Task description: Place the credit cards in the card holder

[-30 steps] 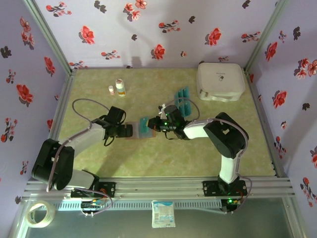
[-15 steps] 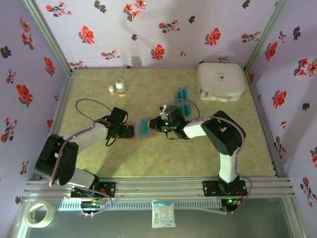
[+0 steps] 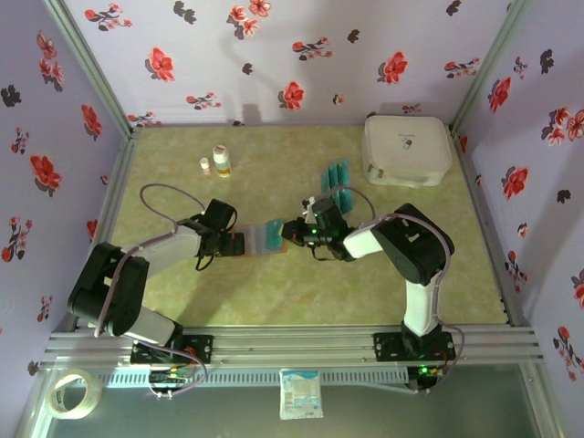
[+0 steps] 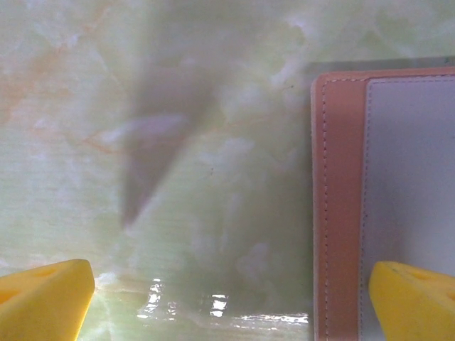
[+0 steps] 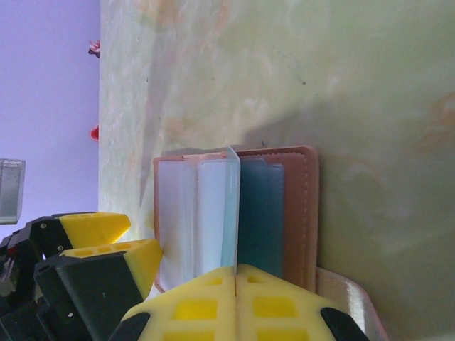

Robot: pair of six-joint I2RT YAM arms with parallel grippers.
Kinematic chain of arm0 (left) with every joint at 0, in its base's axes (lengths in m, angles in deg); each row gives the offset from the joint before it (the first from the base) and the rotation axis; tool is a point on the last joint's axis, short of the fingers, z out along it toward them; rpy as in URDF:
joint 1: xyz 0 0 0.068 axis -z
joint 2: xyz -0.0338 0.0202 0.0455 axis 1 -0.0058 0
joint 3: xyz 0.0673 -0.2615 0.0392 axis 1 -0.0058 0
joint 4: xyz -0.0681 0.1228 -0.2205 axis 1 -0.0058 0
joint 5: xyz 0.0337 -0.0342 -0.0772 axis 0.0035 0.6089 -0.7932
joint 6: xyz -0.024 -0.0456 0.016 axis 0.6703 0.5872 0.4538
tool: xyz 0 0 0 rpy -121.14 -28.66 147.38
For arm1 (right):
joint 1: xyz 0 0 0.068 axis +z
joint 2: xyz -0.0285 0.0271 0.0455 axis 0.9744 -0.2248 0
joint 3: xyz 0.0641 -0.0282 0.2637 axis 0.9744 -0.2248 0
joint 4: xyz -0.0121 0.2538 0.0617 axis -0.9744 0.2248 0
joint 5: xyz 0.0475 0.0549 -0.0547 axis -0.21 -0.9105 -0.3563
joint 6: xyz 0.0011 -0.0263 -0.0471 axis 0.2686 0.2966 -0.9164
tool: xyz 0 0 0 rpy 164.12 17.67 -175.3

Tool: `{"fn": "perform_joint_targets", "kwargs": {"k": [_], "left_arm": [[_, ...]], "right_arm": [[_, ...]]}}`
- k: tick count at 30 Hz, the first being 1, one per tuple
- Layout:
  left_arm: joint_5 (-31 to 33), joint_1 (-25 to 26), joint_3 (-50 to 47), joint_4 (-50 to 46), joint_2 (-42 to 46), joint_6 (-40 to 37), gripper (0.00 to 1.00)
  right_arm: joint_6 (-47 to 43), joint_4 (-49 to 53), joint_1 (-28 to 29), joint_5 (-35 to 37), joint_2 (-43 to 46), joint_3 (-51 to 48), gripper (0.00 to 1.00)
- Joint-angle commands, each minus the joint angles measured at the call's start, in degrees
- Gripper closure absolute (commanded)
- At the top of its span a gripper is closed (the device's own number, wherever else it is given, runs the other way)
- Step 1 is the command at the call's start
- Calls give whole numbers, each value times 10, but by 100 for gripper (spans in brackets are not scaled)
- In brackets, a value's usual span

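Card holder, a small reddish-brown leather-like folding wallet (image 5: 310,213) with pale grey-blue pockets, lies open and flat on the green marbled table (image 3: 274,297), between the two arms near table centre. Teal-blue thin rectangular credit cards (image 5: 259,213) already sit in the pocket half nearest the stitched brown border. The rest of the set stands in a short row (image 3: 336,180) farther back, just left of the large white rounded case (image 3: 406,149). Right gripper (image 5: 235,295): yellow fingers pressed together, pinching a thin pale translucent leaf (image 5: 229,202) that stands upright along the wallet's fold. Cannot tell whether this is a divider flap or a card seen edge-on. Judgement: it is held upright to keep the pockets exposed or to steer it into a slot. Left gripper (image 4: 227,305): jaws spread wide, nothing between them. One fingertip (image 4: 412,298) is over the wallet's brown edge, the other over bare table. Contact is not resolvable. Judgement: this arm is placed to pin the wallet's far side so that it does not slide or fold shut while the right arm works. Task partly done, with loose cards left.
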Motion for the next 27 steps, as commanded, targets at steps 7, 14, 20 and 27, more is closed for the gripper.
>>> {"fn": "perform_joint_targets", "kwargs": {"k": [7, 14, 20, 27], "left_arm": [[15, 1, -1, -20, -6, 31, 0], [15, 2, -3, -20, -5, 37, 0], [15, 2, -4, -20, -6, 38, 0], [14, 2, -3, -21, -9, 37, 0]], "right_arm": [[14, -17, -7, -19, 18, 1, 100], [19, -31, -1, -31, 19, 16, 100], [27, -52, 9, -37, -4, 33, 100], [32, -77, 14, -40, -30, 42, 100]]}}
